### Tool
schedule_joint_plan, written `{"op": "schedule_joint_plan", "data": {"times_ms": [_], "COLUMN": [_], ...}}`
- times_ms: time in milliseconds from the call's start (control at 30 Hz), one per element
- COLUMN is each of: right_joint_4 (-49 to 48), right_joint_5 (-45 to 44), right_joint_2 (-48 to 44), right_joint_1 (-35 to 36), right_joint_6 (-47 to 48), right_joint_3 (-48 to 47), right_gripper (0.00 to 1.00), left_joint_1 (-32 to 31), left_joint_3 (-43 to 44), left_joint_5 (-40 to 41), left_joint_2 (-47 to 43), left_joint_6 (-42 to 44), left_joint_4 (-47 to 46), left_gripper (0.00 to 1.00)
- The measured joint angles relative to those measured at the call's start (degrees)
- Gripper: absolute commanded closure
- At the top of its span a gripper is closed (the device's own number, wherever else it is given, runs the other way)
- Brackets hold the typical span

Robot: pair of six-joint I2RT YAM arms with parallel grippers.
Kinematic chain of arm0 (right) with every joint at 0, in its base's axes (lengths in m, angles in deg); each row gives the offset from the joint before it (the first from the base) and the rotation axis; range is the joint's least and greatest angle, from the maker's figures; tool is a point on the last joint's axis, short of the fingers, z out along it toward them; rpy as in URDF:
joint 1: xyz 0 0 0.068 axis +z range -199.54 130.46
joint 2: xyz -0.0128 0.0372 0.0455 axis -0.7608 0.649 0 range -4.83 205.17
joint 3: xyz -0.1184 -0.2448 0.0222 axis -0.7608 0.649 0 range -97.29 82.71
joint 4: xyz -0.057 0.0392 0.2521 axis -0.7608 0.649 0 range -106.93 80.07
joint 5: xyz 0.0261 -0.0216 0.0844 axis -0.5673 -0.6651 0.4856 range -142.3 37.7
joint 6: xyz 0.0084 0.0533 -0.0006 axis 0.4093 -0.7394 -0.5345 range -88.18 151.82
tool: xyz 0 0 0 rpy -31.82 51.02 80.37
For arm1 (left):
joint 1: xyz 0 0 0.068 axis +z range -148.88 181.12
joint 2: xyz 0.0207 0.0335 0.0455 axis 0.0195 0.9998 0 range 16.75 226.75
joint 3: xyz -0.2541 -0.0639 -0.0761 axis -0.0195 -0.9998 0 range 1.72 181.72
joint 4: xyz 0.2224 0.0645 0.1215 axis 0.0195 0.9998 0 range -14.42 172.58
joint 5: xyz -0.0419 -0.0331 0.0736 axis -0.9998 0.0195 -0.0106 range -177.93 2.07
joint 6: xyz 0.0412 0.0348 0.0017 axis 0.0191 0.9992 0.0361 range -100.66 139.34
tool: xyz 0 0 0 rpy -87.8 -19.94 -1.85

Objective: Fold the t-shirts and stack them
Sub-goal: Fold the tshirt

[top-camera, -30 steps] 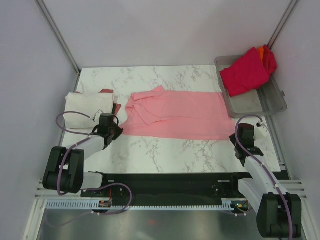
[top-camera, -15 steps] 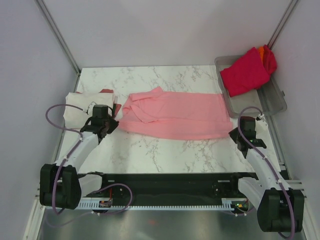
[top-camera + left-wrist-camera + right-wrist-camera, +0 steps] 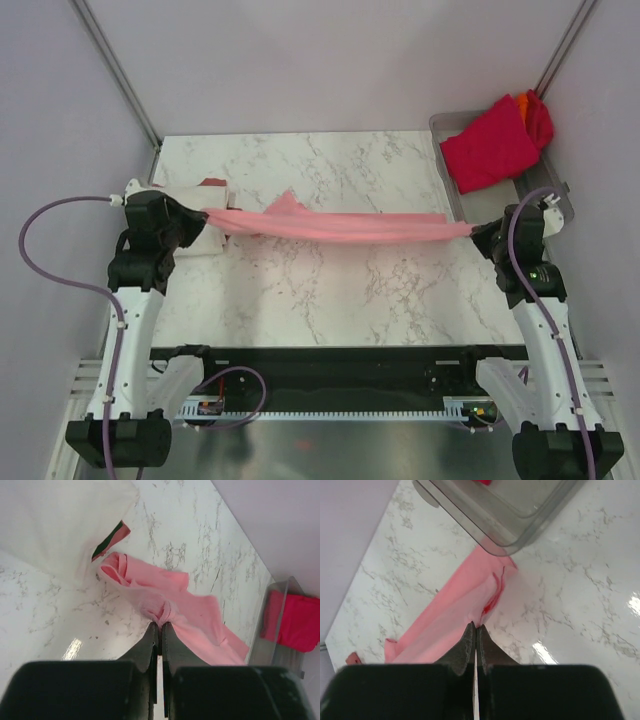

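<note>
1. One light pink short-sleeved cloth t-shirt (image 3: 340,225) hangs in a narrow, taut band above the middle of the table, running left to right between the two arms.
2. The left gripper (image 3: 205,215) has its jaws pressed together on a bunched knot of the pink cloth at the band's left end. In the left wrist view the fingers (image 3: 150,640) meet with only fabric between them.
3. The right gripper (image 3: 480,232) is likewise clamped tight on the pink hem at the right end, just beside the near corner of the grey translucent plastic tray (image 3: 540,195).
4. A folded cream-white t-shirt (image 3: 175,192) lies at the table's left edge under the left gripper, with a dark red t-shirt (image 3: 213,183) peeking out beneath it.
5. A crimson t-shirt (image 3: 490,145) is heaped in the far end of the tray, with an orange t-shirt (image 3: 540,115) showing behind it.
6. The surface is a white marble-patterned tabletop (image 3: 330,290). Plain pale walls (image 3: 330,60) enclose it on three sides.
7. A second ago the pink shirt lay spread flat on the marble with both grippers low at its near corners. Since then the arms have risen and swung outward, lifting and stretching it.
</note>
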Motion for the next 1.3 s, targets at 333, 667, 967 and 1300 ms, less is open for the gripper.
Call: {"op": "schedule_joint_plan", "data": {"times_ms": [333, 667, 967, 1300], "right_joint_4": [12.24, 11.54, 8.94, 6.73], "right_joint_5": [2.49, 0.57, 1.38, 6.58], "right_joint_2": [-6.82, -14.69, 5.05, 34.84], "right_joint_1": [0.0, 0.0, 0.0, -0.24], "right_joint_6": [2.86, 3.87, 3.87, 3.76], "right_joint_3": [-10.64, -27.58, -27.96, -53.72], "right_gripper": [1.0, 1.0, 1.0, 1.0], "left_joint_1": [0.0, 0.0, 0.0, 0.57], "left_joint_3": [16.57, 38.53, 36.85, 67.52], "left_joint_5": [-1.27, -0.07, -0.52, -3.76], "left_joint_2": [-4.52, -10.56, 8.41, 39.19], "left_joint_6": [3.02, 4.24, 4.61, 4.55], "left_joint_4": [17.18, 21.4, 19.58, 17.66], "left_gripper": [0.98, 0.98, 0.98, 0.98]}}
